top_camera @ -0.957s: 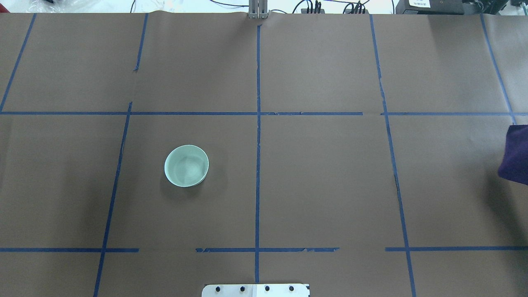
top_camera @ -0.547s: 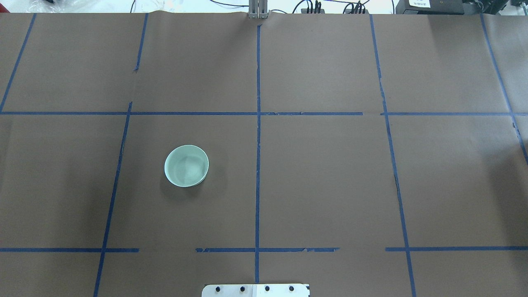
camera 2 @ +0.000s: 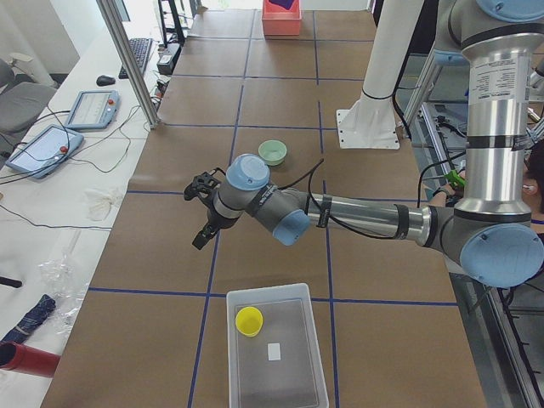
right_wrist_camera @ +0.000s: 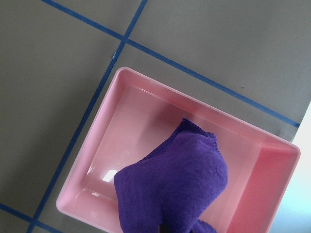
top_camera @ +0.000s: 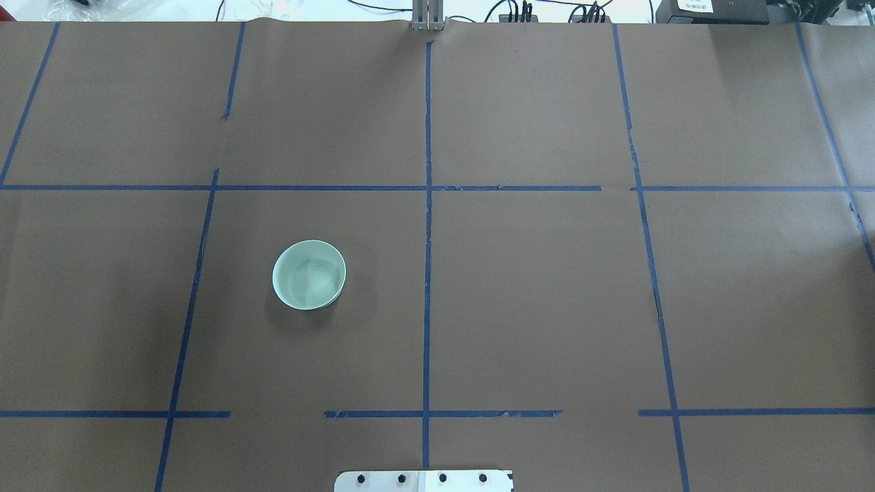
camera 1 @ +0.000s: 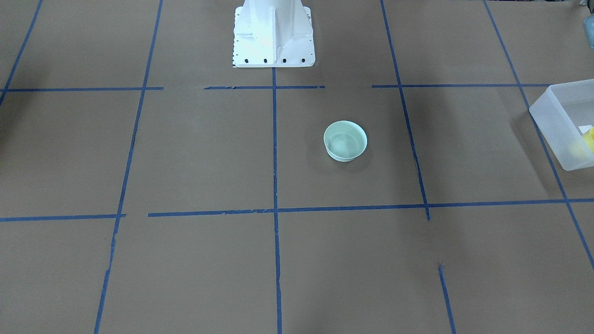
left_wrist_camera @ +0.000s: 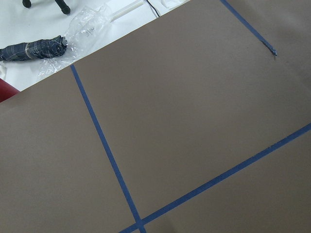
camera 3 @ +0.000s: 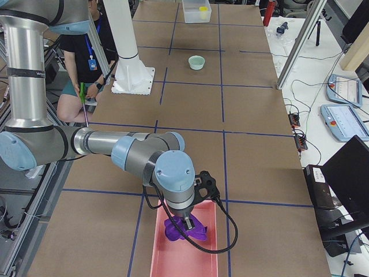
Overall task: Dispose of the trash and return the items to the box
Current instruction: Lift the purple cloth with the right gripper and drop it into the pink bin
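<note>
The pale mint-green bowl [top_camera: 309,275] stands upright and empty on the brown table, left of the centre line; it also shows in the front view [camera 1: 345,140]. The yellow cup [camera 2: 249,320] stands inside the frosted-white box [camera 2: 302,297] at the table's left end. My left gripper [camera 2: 201,211] hovers over bare table between bowl and box; I cannot tell whether it is open. My right gripper [camera 3: 183,221] is shut on a purple cloth [right_wrist_camera: 180,184] and holds it over a pink bin [right_wrist_camera: 97,145].
Blue tape lines divide the table into squares. The white robot base [camera 1: 273,32] stands at the near middle edge. A metal post [camera 3: 297,43] stands at the far edge. Tablets, cables and a person are off the table.
The purple cloth, at the overhead view's right edge a second ago, has moved out of that view. The bowl has not moved.
</note>
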